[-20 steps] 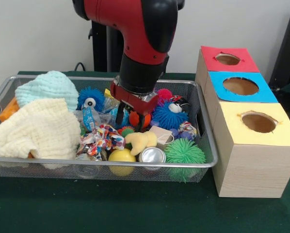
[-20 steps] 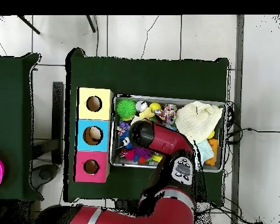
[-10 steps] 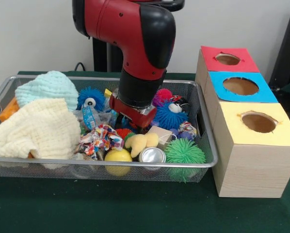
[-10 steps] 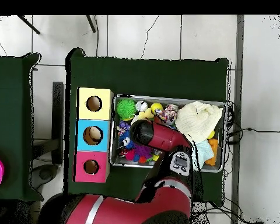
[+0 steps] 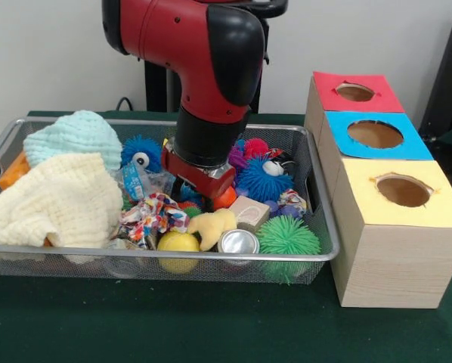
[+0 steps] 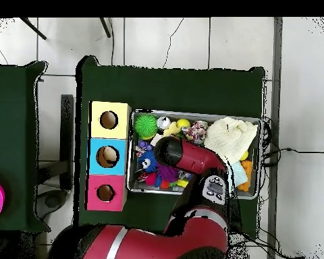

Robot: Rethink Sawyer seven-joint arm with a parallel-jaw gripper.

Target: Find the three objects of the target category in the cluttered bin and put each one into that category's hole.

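The wire bin [image 5: 317, 253] is packed with toys. My gripper [image 5: 198, 189] is pushed down into the middle of the pile, its tips buried among the toys. An orange ball [image 5: 224, 198] shows right beside it, and I cannot tell whether it is held. Around it lie a blue spiky ball with an eye [image 5: 140, 153], a larger blue spiky ball [image 5: 262, 180], a green spiky ball [image 5: 286, 237], a pink spiky ball [image 5: 256, 145], a yellow ball [image 5: 178, 242] and a yellow plush [image 5: 211, 224]. In the overhead view the arm [image 6: 181, 154] covers the gripper.
Right of the bin stand three wooden boxes with a red-topped hole [image 5: 354, 92], a blue-topped hole [image 5: 375, 134] and a yellow-topped hole [image 5: 403, 190]. A cream cloth [image 5: 56, 200] and a mint cloth [image 5: 73, 136] fill the bin's left. A silver can [image 5: 237, 242] and a wooden block [image 5: 249, 212] lie in front.
The arm has come down and shifted left in the front view, sinking the gripper into the pile. The yellow plush and yellow ball have been nudged left.
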